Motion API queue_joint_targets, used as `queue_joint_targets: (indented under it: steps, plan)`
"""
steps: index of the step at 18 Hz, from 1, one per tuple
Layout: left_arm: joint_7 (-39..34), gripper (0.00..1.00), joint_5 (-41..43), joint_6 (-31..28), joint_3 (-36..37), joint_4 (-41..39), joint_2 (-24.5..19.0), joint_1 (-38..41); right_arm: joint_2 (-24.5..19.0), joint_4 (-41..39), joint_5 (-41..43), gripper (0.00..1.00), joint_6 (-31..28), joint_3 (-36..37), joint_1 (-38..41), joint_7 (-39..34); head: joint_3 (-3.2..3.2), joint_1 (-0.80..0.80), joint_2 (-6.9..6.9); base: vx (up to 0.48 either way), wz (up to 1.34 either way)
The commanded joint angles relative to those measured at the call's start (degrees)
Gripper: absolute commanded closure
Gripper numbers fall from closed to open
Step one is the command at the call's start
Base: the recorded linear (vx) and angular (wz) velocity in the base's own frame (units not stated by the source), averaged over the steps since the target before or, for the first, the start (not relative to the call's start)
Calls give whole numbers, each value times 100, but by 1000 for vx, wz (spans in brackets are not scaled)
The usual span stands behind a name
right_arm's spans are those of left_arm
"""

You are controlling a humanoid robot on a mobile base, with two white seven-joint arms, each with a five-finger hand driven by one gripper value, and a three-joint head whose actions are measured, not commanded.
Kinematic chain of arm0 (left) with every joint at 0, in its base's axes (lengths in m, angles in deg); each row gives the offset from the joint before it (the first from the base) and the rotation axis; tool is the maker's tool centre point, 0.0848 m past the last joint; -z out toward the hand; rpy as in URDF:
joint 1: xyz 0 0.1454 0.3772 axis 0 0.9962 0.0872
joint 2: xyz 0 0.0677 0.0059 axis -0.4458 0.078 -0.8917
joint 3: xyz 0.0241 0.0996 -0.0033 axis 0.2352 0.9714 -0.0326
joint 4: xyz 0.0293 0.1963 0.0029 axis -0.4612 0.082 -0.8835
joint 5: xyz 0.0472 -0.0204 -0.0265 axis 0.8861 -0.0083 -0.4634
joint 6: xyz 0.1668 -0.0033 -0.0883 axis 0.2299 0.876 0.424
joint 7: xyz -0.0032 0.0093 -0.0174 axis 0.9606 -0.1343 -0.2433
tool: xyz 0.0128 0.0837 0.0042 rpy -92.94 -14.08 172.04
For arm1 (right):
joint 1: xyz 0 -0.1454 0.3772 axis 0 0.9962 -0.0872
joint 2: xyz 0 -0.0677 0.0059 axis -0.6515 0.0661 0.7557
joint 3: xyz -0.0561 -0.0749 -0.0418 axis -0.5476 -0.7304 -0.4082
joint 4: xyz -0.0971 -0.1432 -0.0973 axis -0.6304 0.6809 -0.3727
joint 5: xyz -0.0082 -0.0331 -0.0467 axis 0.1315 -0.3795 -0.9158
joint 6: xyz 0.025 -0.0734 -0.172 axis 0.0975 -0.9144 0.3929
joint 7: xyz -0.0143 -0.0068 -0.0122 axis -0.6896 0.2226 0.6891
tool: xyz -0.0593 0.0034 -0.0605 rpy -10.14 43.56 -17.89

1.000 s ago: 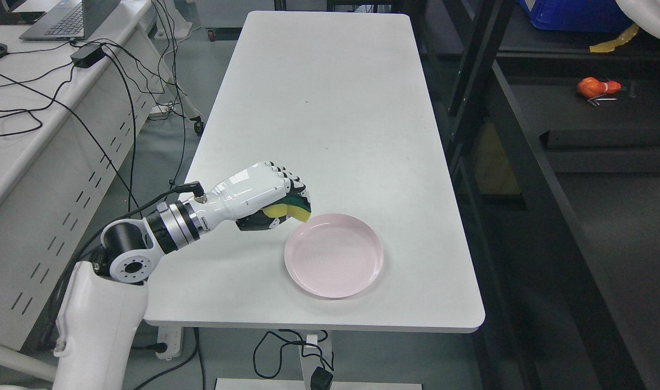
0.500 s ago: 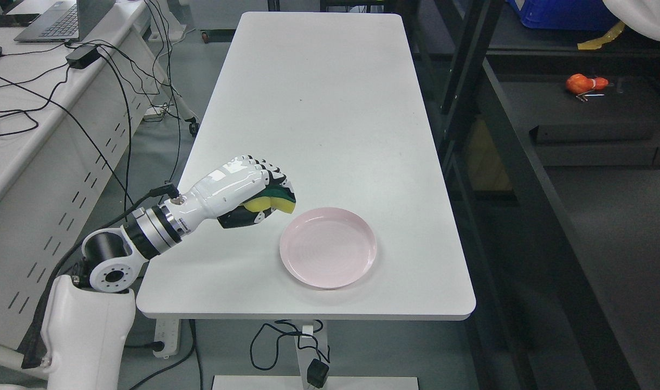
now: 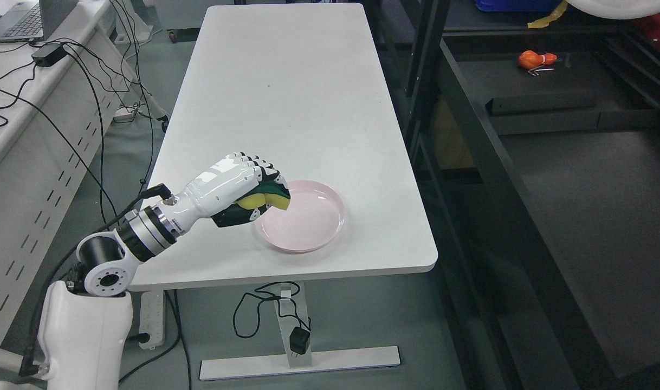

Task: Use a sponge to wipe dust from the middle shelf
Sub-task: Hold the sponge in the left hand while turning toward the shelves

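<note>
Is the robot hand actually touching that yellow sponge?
Touching: the head view shows the left robot hand with fingers curled around the yellow-and-green sponge.

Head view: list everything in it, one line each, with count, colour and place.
table: one, white, centre
plate: one, pink, table's near right part
sponge: one, yellow and green, held over the plate's left rim
shelf rack: one, black, right
toy: one, orange, on the rack, upper right
desk: one, white, left, with black cables
laptop: one, grey, top left
left hand: one, white and black, gripping the sponge
</note>
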Motion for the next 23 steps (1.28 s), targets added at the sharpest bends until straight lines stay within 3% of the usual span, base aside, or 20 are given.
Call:
queue_joint_targets:
  steps: [1,19,23]
  plan:
    - [-11,100,-7,3,-176,-74,72,74,100,-100,0,0,-2,1,0,-1,0,0,0,-215,-180]
    - [7,100,-16,3,-230,-39,203,-84,100,-100,0,0,-2,1,0,-1,0,0,0,-227,-341]
    - [16,100,-16,3,192,-48,563,-128,100,-100,0,0,-2,1,0,-1,0,0,0,-160,-453]
